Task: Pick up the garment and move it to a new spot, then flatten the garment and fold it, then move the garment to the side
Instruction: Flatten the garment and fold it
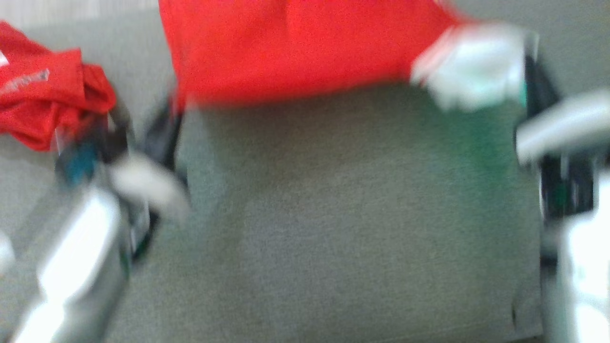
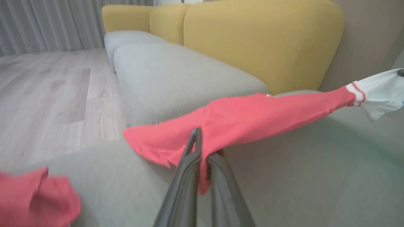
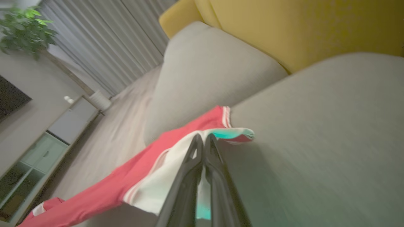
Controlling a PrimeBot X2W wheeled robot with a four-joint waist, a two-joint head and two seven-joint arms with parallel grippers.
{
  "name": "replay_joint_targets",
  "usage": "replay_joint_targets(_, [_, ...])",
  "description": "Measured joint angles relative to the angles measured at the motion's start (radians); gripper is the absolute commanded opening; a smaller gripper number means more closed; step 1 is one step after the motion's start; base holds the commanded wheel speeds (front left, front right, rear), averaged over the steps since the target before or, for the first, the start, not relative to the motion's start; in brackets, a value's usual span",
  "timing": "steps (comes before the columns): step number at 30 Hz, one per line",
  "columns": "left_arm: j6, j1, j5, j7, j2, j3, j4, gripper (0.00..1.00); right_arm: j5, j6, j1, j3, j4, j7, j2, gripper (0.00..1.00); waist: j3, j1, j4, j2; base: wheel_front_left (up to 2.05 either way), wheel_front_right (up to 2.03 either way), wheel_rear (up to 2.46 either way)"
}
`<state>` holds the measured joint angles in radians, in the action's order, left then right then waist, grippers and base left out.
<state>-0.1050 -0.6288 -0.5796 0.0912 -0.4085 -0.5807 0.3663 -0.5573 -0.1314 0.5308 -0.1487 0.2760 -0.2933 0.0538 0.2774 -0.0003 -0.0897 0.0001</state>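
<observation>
The garment [image 1: 286, 47] is red with a white sleeve. It hangs stretched between my two grippers, just above the grey sofa seat [image 1: 333, 214]; the head view is blurred. My left gripper [image 1: 174, 107] is shut on its lower left red edge. In the left wrist view the fingertips [image 2: 197, 146] pinch the red cloth [image 2: 252, 116]. My right gripper [image 1: 529, 62] is shut on the white sleeve [image 1: 472, 66]. In the right wrist view its closed tips [image 3: 202, 140] pinch the white part of the garment [image 3: 151, 189].
A second crumpled red garment [image 1: 43, 100] lies on the seat at the left, beside my left arm. Yellow backrests [image 2: 262, 41] rise behind the grey cushions. A wooden floor [image 2: 47, 94], grey curtains [image 3: 104, 41], a low cabinet [image 3: 38, 151] and a plant [image 3: 25, 31] lie beyond the sofa.
</observation>
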Motion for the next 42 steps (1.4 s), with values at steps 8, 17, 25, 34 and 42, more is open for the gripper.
replay_joint_targets(8, [0.197, 0.523, 0.015, 0.006, -0.075, -0.075, -0.295, 0.00, 0.014, 0.000, -0.567, -0.039, -0.286, -0.157, -0.010, 0.00, -0.111, -0.0003, -0.014, 0.0000, 0.00, 0.00, 0.00])
replay_joint_targets(17, [0.272, 0.781, -0.051, -0.104, -0.122, -0.129, -0.543, 0.00, 0.027, 0.000, -0.821, -0.067, -0.529, -0.275, -0.016, 0.00, -0.098, 0.0002, 0.018, 0.0000, 0.00, 0.00, 0.00])
replay_joint_targets(25, [0.188, 0.639, -0.184, -0.223, -0.145, -0.081, -0.578, 0.00, 0.003, 0.000, -0.677, -0.109, -0.510, -0.359, -0.016, 0.00, -0.067, 0.0004, 0.041, 0.0000, 0.00, 0.00, 0.00])
replay_joint_targets(34, [0.122, 0.406, -0.274, -0.408, -0.141, -0.066, -0.450, 0.00, 0.089, 0.000, -0.327, -0.074, -0.341, -0.440, -0.014, 0.00, 0.000, 0.0006, 0.061, 0.0000, 0.00, 0.00, 0.00])
replay_joint_targets(42, [0.095, 0.321, -0.286, -0.429, -0.078, -0.078, -0.326, 1.00, 0.177, 0.000, -0.190, -0.048, -0.212, -0.338, -0.012, 0.82, 0.038, 0.0006, 0.090, 0.0000, 0.00, 0.00, 0.00])
